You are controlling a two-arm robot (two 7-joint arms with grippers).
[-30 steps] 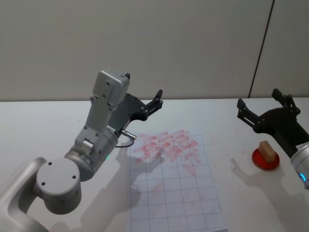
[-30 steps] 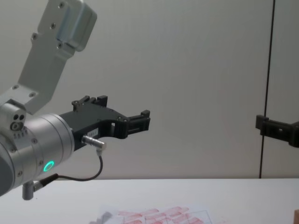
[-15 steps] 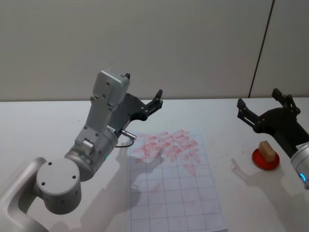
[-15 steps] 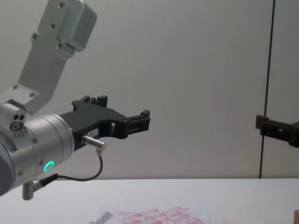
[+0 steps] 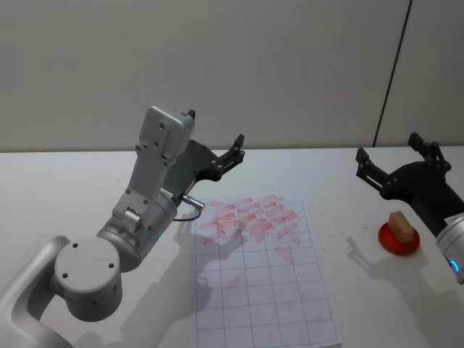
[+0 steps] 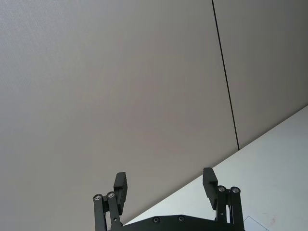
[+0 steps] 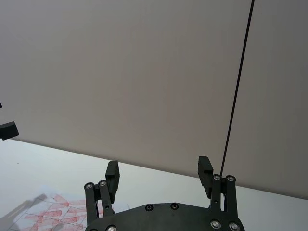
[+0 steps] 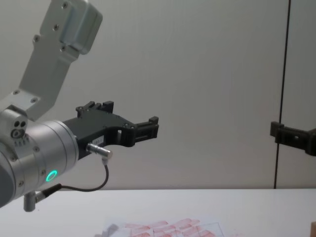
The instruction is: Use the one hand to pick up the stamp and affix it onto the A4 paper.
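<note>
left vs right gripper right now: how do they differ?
The left gripper hangs by the far-left corner of the A4 paper; the right gripper hangs near the stamp. The left gripper angles forward-right, the right gripper forward-left. Both are open, empty and raised.

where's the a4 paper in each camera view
Head view: A4 paper lies centre-bottom on the table.
Chest view: its red-marked far edge at the bottom, centre.
Right wrist view: red-marked corner beside the open right gripper.
Left wrist view: perhaps a faint edge by the left gripper; cannot tell.
Shared landmark: the dark wall seam, in all four.
</note>
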